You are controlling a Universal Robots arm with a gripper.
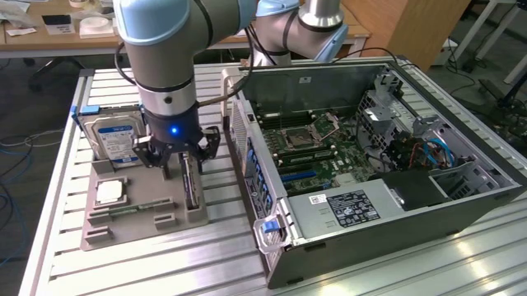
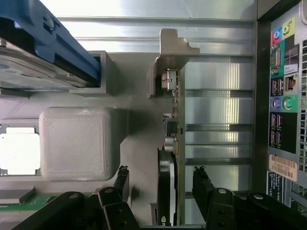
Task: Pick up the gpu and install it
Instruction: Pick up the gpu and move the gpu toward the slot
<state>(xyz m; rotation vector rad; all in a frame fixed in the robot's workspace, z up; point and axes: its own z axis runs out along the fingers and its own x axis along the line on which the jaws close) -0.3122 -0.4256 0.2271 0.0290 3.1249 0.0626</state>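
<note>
While the arm (image 1: 165, 55) hangs over the exterior view's left half, its end effector (image 1: 186, 163) sits low over a grey fixture tray (image 1: 140, 229) on the slatted metal bench (image 1: 165, 271); jaws stand wide apart, nothing held.

The gpu (image 1: 192, 185) stands on edge in a slot along the tray side nearest the case, left-centre of the exterior frame, directly under the end effector. In the wrist view the card runs edge-on between the two black fingers (image 2: 204, 184); a gap shows on each side, no contact visible. Its bracket end, with a port showing, sits against a raised grey post of the tray; the dark round part of the card lies nearest the fingers.

A hard drive (image 1: 115, 137) with a blue-white label and a blue rail stands upright at the tray's far end, on the exterior view's left of the end effector. A processor chip (image 1: 110, 192) lies flat in a square pocket, on the exterior view's left of the gpu; a green memory stick (image 1: 132, 209) lies flat in a slot just below it in the frame.

An open computer case (image 1: 395, 237) lies on its side on the exterior view's right, just beside the tray; the motherboard (image 1: 309, 145) is exposed, a labelled power supply (image 1: 346, 206) sits lower centre, and blue cables (image 1: 436, 151) show at the right.
</note>
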